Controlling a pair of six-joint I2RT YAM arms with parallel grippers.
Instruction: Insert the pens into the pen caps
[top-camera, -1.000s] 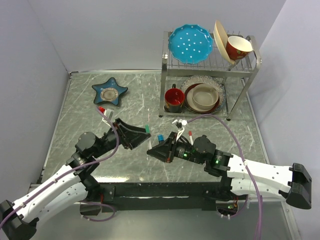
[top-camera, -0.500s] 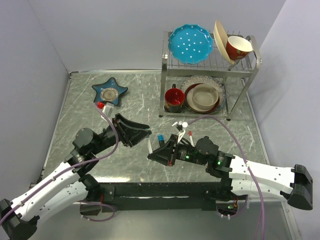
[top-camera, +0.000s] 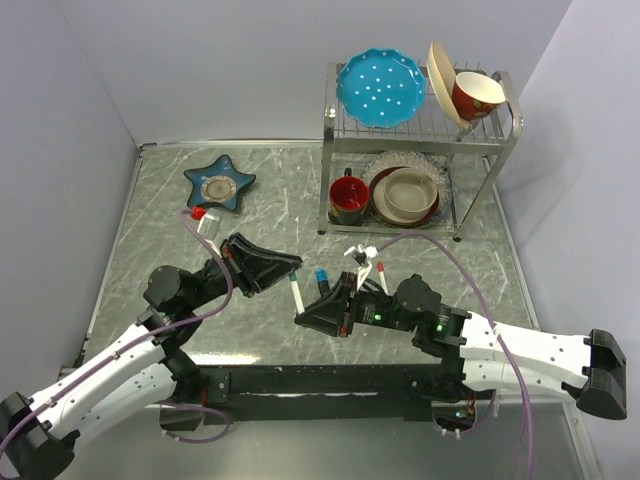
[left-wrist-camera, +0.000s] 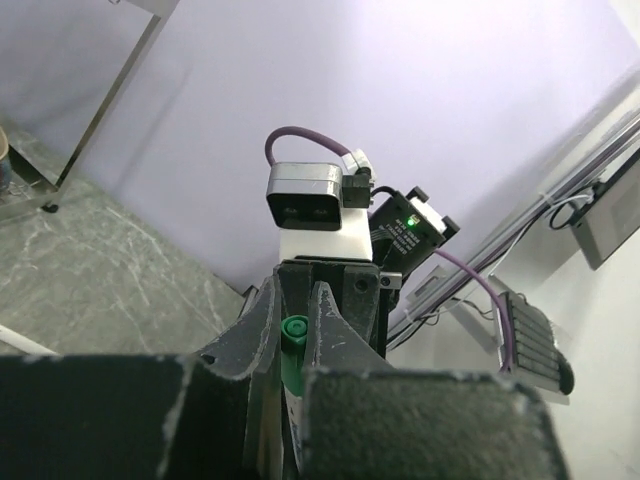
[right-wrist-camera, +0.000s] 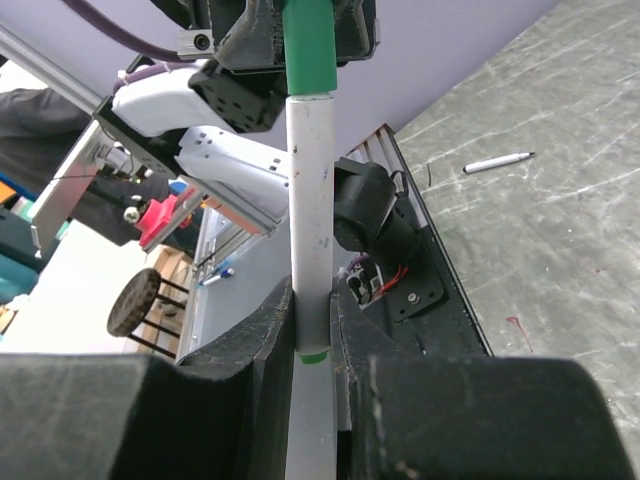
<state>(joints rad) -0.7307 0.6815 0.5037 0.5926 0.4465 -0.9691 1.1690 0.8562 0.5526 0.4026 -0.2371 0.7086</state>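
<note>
Pale lilac walls (top-camera: 200, 60) enclose a marbled grey table (top-camera: 150, 200) (perhaps stone); metal rack (top-camera: 327, 150) behind.

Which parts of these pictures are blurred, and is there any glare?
Top external view: sharp, evenly lit, a bright glare patch at the table's front left edge. Left wrist view: green cap fairly sharp, the near body of the left gripper dark and blurred. Right wrist view: white pen crisp, the near body of the right gripper soft.
</note>
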